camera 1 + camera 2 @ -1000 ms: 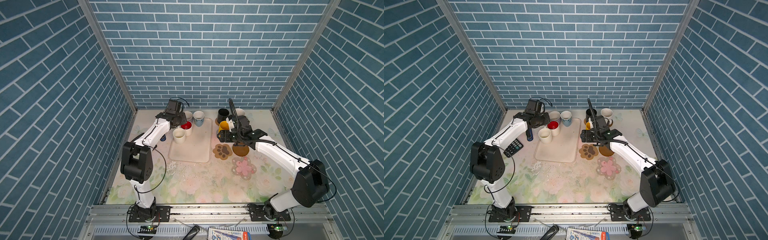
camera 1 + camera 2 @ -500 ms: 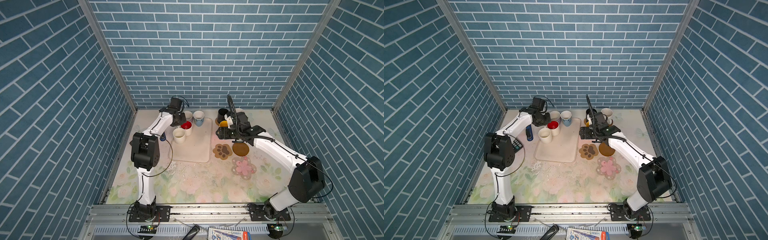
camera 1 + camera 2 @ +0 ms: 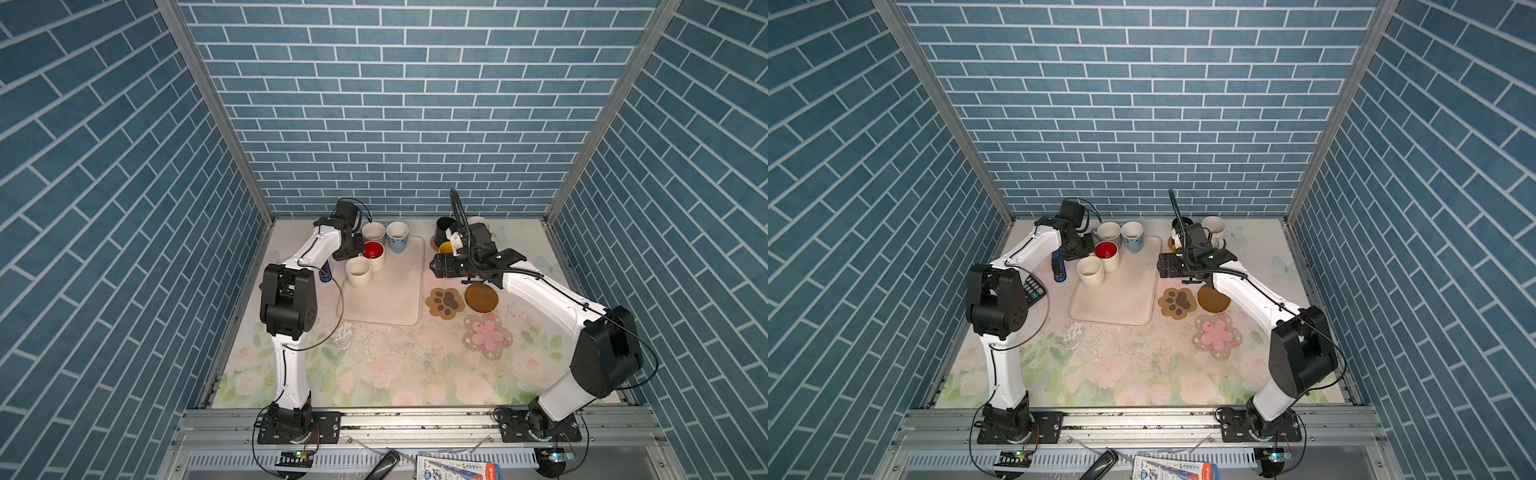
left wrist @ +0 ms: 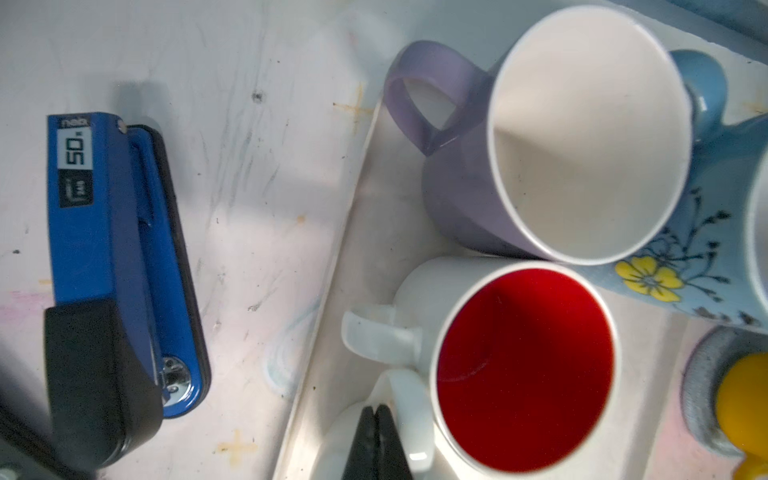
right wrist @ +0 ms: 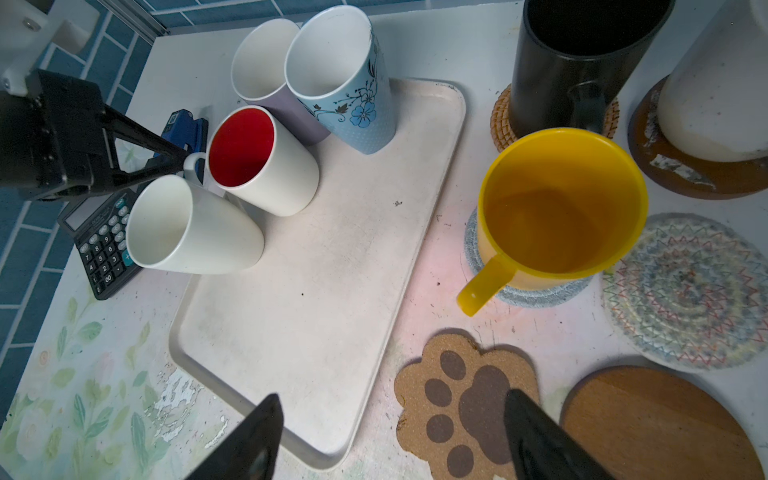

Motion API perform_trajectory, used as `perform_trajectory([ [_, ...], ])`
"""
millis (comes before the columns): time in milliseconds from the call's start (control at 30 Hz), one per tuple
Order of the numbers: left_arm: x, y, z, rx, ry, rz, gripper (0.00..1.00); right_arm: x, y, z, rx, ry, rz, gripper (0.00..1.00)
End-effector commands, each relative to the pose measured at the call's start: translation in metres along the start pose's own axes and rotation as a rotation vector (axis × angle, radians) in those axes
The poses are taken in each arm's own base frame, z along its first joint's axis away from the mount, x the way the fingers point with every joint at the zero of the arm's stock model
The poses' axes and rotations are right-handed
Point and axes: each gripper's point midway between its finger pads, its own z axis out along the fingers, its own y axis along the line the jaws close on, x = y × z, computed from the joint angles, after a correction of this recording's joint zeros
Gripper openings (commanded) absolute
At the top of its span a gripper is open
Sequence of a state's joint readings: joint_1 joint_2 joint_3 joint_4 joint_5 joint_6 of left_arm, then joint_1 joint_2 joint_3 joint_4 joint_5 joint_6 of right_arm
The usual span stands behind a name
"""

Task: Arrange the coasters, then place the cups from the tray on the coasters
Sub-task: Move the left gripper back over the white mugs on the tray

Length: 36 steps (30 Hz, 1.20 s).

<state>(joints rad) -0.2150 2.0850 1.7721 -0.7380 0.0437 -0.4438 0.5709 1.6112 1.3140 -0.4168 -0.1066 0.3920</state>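
Observation:
On the beige tray [image 3: 390, 299] stand a lavender-grey cup [image 3: 372, 232], a light blue cup [image 3: 397, 236], a red-inside white cup [image 3: 373, 253] and a plain white cup [image 3: 358, 271]. My left gripper [image 4: 376, 411] is shut, its tips beside the plain white cup's handle [image 4: 409, 415]. The black cup [image 5: 582, 62] sits on a woven tan coaster. The yellow cup [image 5: 561, 208] sits on a pale blue knit one, and a white cup [image 3: 1213, 227] on a brown disc. My right gripper [image 5: 392, 399] hangs open over the tray's corner and the bare paw coaster [image 5: 465, 407].
Also bare are a brown disc coaster [image 3: 481, 297], a pink flower coaster [image 3: 487, 336] and a whitish woven coaster [image 5: 685, 291]. A blue stapler [image 4: 116, 249] and a black calculator [image 5: 102, 245] lie left of the tray. Brick walls enclose three sides.
My left jaws have closed fully and that arm's elbow has swung in towards the tray. The right gripper has barely moved, still open.

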Motion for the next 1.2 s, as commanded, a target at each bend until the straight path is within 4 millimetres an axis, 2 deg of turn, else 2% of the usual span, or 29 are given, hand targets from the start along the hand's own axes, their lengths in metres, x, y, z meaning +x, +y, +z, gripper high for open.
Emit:
perform_trajectory([
  [0, 0.008, 0.008, -0.01, -0.015, 0.009, 0.006, 0.0, -0.013, 0.006, -0.003, -0.013, -0.033, -0.023, 0.84],
  [300, 0.023, 0.015, -0.02, -0.014, 0.004, -0.012, 0.0, -0.008, 0.006, -0.002, -0.024, -0.03, -0.006, 0.84],
  [667, 0.06, 0.022, -0.019, 0.02, 0.025, -0.062, 0.0, -0.002, 0.007, -0.009, -0.037, -0.039, 0.002, 0.84],
  [833, 0.075, 0.017, -0.022, 0.014, 0.031, -0.043, 0.0, 0.004, 0.006, -0.012, -0.044, -0.041, 0.013, 0.84],
  [1167, 0.109, -0.011, -0.022, 0.036, 0.041, 0.013, 0.0, 0.016, 0.003, -0.016, -0.045, -0.034, 0.022, 0.84],
])
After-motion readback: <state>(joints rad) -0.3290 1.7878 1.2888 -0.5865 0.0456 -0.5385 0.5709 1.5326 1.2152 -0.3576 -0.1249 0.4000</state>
